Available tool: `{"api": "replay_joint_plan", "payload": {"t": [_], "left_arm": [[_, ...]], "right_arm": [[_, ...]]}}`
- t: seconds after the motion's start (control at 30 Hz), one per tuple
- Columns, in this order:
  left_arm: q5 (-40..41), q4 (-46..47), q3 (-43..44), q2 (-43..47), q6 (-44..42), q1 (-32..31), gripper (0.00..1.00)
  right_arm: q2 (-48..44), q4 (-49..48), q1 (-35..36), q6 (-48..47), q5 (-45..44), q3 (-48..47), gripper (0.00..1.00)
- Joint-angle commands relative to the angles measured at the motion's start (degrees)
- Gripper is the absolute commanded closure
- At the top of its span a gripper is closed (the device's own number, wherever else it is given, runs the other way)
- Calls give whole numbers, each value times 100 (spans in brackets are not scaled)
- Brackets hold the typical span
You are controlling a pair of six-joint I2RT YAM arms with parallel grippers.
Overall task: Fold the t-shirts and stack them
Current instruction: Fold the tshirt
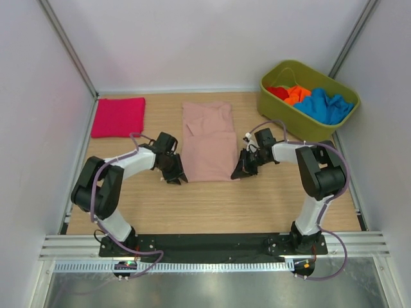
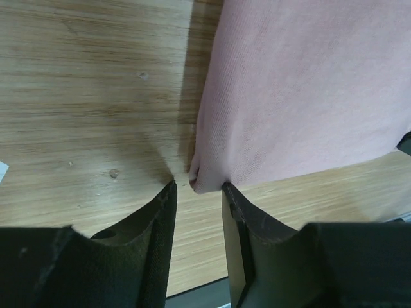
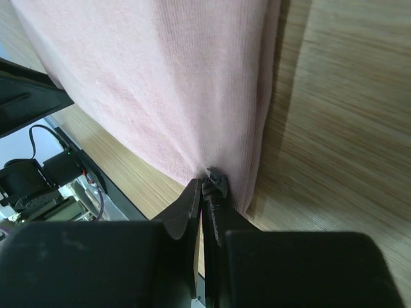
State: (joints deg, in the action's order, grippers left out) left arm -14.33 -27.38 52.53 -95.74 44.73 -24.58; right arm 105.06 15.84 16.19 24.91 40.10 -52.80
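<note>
Pink t-shirt (image 1: pixel 207 144) lies on wooden table (image 1: pixel 212 205), right jaws pinching its corner, left jaws parted.

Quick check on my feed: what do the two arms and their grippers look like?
Both the left arm and right arm have white links, bulky black joints and a looping purple-grey cable. The left gripper and right gripper have matte black, tapering fingers.

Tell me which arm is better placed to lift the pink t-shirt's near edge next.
Right: the right gripper is pinched shut on a corner of the dusty-pink t-shirt; the left gripper stands open, its corner unclamped.
</note>
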Motion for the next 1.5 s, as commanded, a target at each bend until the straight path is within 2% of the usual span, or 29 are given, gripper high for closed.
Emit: {"api": "replay_joint_plan", "payload": {"t": [0.0,0.13,0.17,0.27,0.37,0.57,0.87,1.0,1.2,1.3,1.33,1.4,1.43,1.47], "left_arm": [[299,-83,-68,20,71,-12,64],[491,-540,248,459,9,-12,60],[605,-671,301,547,1,-12,57],[765,-848,328,768,-17,14,52],[397,-656,188,654,44,32,52],[-35,-93,29,206,45,67,53],[-88,153,2,-111,-52,76,57],[-132,162,152,-312,-140,67,62],[229,-75,231,-489,-26,67,67],[220,48,108,-472,53,67,74],[229,48,82,-445,62,76,83],[255,31,12,-375,97,76,93],[281,22,3,-262,97,67,100],[307,-83,-41,-182,80,67,100]], "right_arm": [[-248,226,-37,-82,-528,-3,91],[-766,682,-37,-38,-757,-38,81],[-1028,806,-45,-38,-940,-29,75],[-1390,1167,-36,14,-1240,67,66],[-1637,1247,-45,181,-1399,225,62],[-1479,1054,-36,278,-1592,419,55],[-1137,105,60,454,-1347,727,54],[-970,95,60,471,-1390,639,54],[-610,-54,174,585,-1250,551,54],[-530,138,359,524,-1468,455,55],[-513,226,368,481,-1565,411,61],[-565,498,377,480,-1898,410,73],[-713,569,377,454,-1979,437,88],[-836,622,385,445,-2066,480,93]]}}
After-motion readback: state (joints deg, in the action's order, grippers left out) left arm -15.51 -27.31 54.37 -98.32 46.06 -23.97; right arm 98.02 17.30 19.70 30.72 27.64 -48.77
